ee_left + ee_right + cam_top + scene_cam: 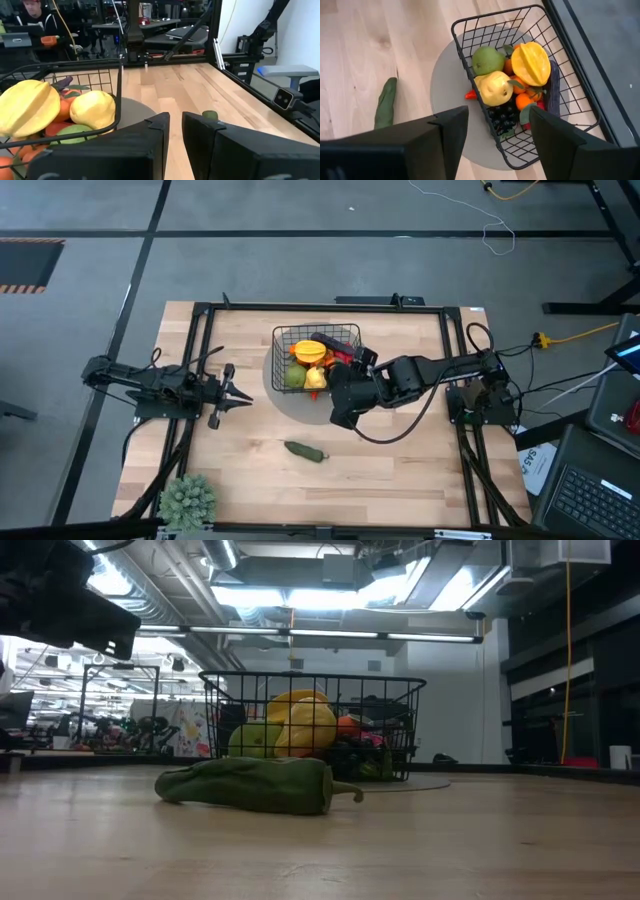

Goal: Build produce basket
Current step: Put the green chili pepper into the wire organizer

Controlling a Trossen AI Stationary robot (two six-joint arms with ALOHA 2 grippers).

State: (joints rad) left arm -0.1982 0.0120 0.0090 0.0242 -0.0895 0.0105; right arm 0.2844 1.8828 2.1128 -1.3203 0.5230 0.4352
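Right claw hangs above the worktop just near of the basket, fingers spread wide, nothing between them. Left claw waits left of the basket, fingers close together with a narrow gap, empty.

Basket sits on a grey round mat toward the far middle of the worktop. Inside: yellow star-shaped fruit, yellow lumpy fruit, green apple, tangerines, dark grapes. Small red piece lies on the mat, touching the basket's outer wall.

Green pepper lies flat on the worktop, near of the basket, well apart. Spiky potted plant at near-left corner.
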